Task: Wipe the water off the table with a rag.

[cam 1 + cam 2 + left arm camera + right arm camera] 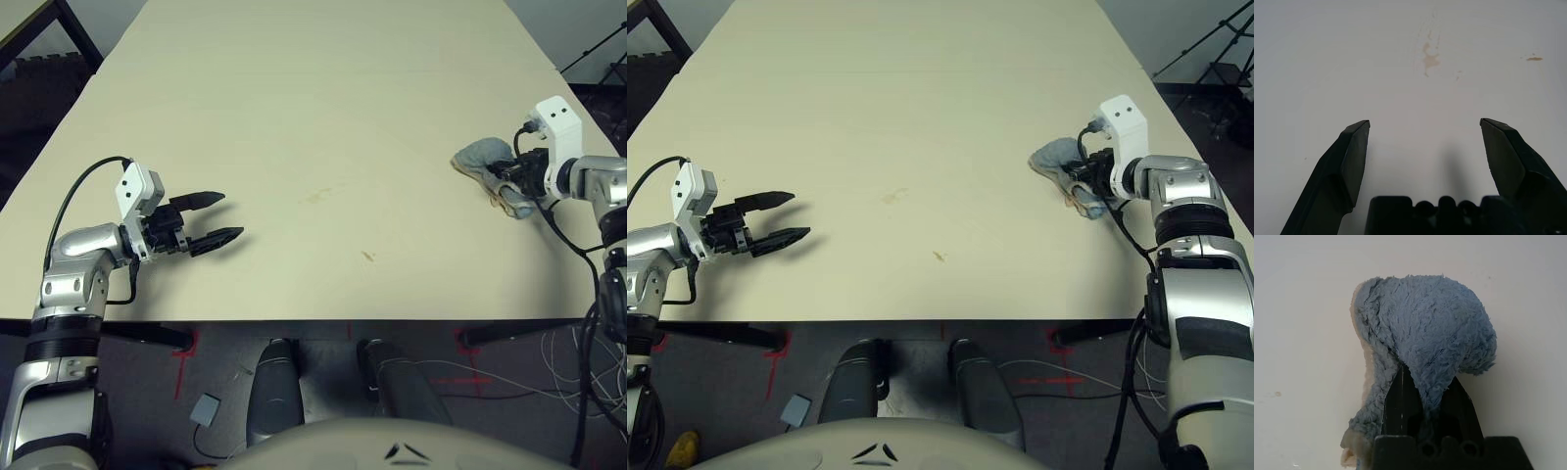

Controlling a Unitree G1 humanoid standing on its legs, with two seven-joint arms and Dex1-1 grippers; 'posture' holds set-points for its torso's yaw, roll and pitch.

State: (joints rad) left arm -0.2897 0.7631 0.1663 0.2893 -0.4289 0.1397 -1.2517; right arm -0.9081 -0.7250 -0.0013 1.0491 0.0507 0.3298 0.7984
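Note:
The grey-blue rag (487, 160) with a cream hem lies bunched near the right edge of the pale table (323, 108). My right gripper (507, 175) is shut on the rag (1425, 338), whose folds wrap around the fingers (1400, 401). Small amber splotches of water (318, 197) sit near the table's middle, with another drop (368, 257) closer to the front edge. My left gripper (217, 217) hovers open over the left part of the table, pointing toward the water (1429, 58), nothing between its fingers (1349, 156).
A dark-framed side table (39, 24) stands at the far left corner. Cables (563, 362) lie on the floor at the right, and red tape marks (182, 354) show under the front edge.

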